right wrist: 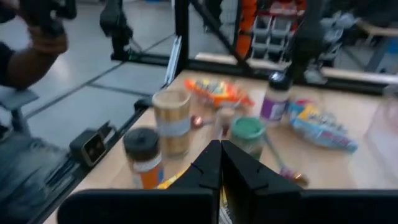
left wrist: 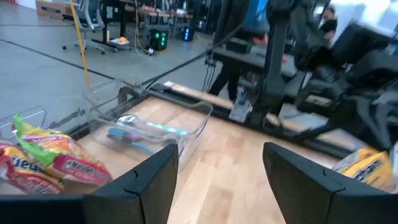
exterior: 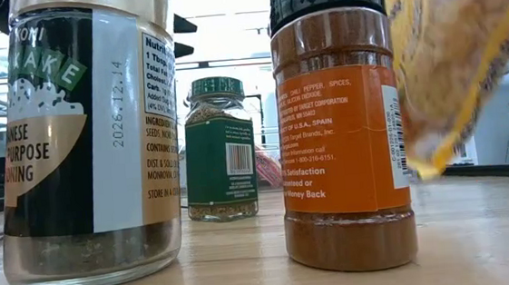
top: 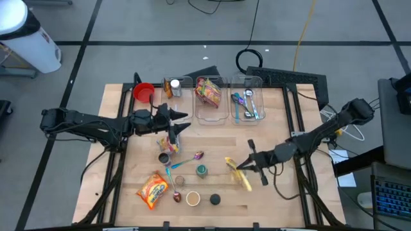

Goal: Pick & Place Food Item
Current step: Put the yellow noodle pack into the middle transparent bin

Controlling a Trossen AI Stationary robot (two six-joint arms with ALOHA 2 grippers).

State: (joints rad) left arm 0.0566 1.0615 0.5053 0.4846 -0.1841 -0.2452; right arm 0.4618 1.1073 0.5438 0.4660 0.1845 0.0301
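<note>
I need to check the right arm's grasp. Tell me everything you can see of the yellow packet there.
The yellow packet is a crinkly, flexible snack bag, yellow with darker print, hanging long and slanted above the wooden table toward its front right. The right gripper is shut on its upper end. In the low view it hangs creased at the upper right, its bottom corner clear of the table, beside the orange spice jar but seemingly not touching it.

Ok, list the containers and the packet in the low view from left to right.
Seasoning jar with tan label → green-labelled spice jar → orange-labelled spice bottle → yellow snack packet, hanging above the tabletop at the right edge.
</note>
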